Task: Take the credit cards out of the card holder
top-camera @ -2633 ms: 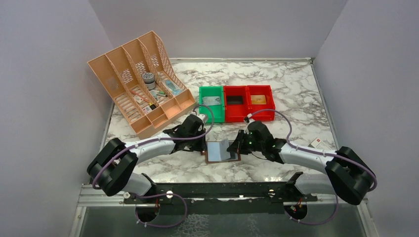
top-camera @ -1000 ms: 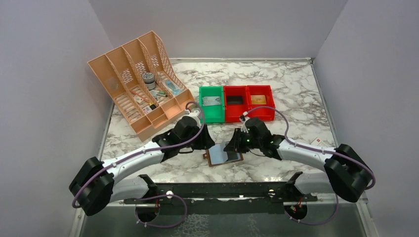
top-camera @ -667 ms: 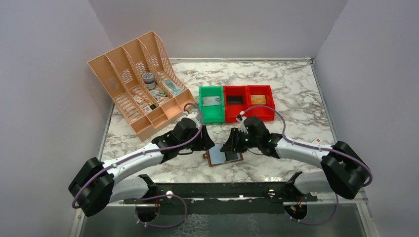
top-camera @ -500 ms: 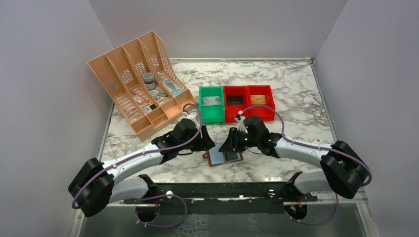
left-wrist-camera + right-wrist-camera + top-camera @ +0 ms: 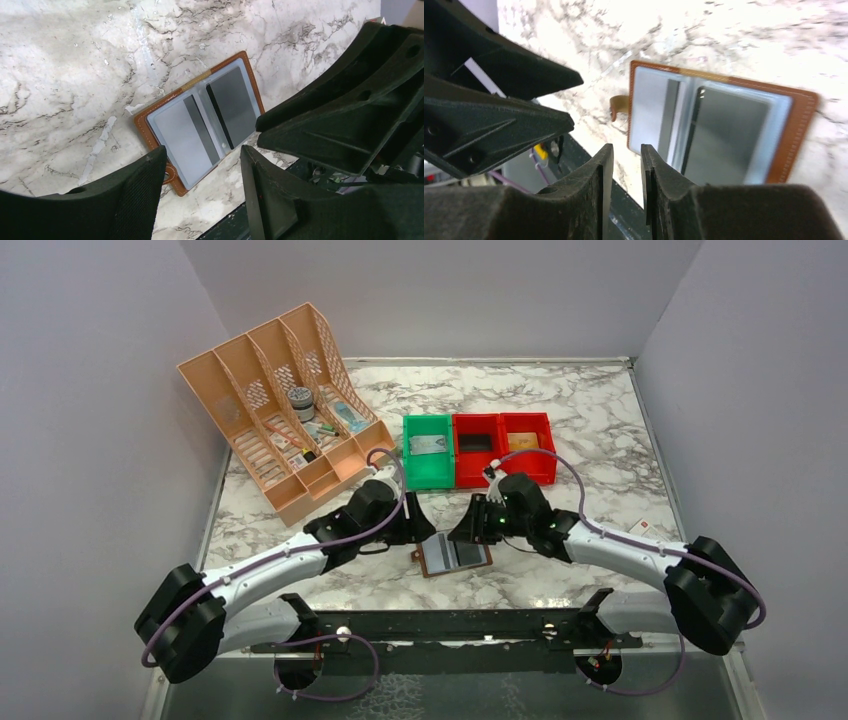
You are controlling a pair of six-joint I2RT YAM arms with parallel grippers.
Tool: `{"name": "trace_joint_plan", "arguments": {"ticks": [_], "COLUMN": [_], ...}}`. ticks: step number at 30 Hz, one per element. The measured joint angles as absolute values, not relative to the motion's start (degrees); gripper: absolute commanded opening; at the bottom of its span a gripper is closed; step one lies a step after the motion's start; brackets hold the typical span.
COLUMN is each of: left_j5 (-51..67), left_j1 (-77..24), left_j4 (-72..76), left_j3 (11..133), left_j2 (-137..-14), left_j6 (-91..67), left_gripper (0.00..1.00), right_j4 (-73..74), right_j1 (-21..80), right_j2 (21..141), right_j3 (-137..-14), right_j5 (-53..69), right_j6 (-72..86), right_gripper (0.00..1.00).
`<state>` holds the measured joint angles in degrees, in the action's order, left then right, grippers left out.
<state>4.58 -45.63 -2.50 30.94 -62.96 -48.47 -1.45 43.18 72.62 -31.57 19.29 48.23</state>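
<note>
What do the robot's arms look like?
Each arm has white tube sections joined by chunky black joints, with a purple cable looping along it. The left hand and right hand are black with two thick, flat fingers. A tiny green light glows near the right wrist.

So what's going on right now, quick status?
Left claw open, right claw nearly shut, both empty above the wallet. Wallet lies open flat, cards still inside. Nothing in the way.
</note>
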Motion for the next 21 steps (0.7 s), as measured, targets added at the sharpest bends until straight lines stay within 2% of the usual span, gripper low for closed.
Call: {"name": "trace_joint_plan", "arguments": {"ticks": [7,12,21], "left_j5": [6.2,6.0,4.0], "left_j1": [-47.5,-51.5,-55.0], "left_j4": [-3.0,-2.8,-1.3], "left_j3": [33.2,36.2,33.8], "left_j2": [-67.4,-71.4,-74.2], "left_j6": [-47.2,-47.7,-54.9], "left_gripper": [0.58,0.58,0.58], "right_j4": [1.3,0.6,-1.6], "right_j1": [41.0,39.0,38.5], "right_j2": [69.4,67.2,66.7], "right_j3": [-31.3,-28.2,-25.8], "right_j5": [12.9,11.4,12.2], "right_j6": [48.4,49.3,49.6], "right_gripper": [0.29,0.29,0.26]}}
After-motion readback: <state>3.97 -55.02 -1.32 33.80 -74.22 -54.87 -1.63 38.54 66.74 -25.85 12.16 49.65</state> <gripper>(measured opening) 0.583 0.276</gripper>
